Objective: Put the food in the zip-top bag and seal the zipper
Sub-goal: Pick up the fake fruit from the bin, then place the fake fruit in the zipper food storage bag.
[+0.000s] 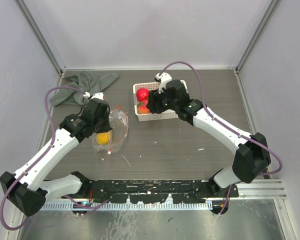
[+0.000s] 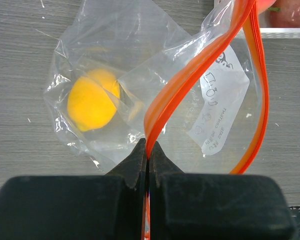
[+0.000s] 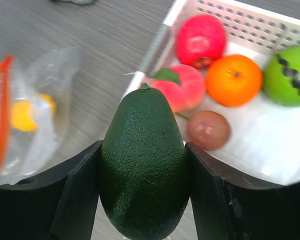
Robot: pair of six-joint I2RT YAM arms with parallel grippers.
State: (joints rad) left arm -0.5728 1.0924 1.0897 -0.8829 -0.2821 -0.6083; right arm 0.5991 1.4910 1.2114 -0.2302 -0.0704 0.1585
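Observation:
My left gripper (image 2: 149,150) is shut on the orange-red zipper (image 2: 190,75) and holds the mouth of the clear zip-top bag (image 2: 140,40) open. A yellow fruit (image 2: 91,102) lies inside the bag, which shows left of centre in the top view (image 1: 115,131). My right gripper (image 3: 144,150) is shut on a dark green avocado (image 3: 144,160), held above the left edge of the white basket (image 3: 250,25). In the basket lie a red fruit (image 3: 200,40), a peach (image 3: 182,87), an orange (image 3: 233,80), a green fruit (image 3: 287,75) and a brown one (image 3: 207,130).
A grey cloth (image 1: 85,85) lies crumpled at the back left corner of the table. The white basket (image 1: 160,116) stands at the back centre, right of the bag. Walls close in the table on three sides.

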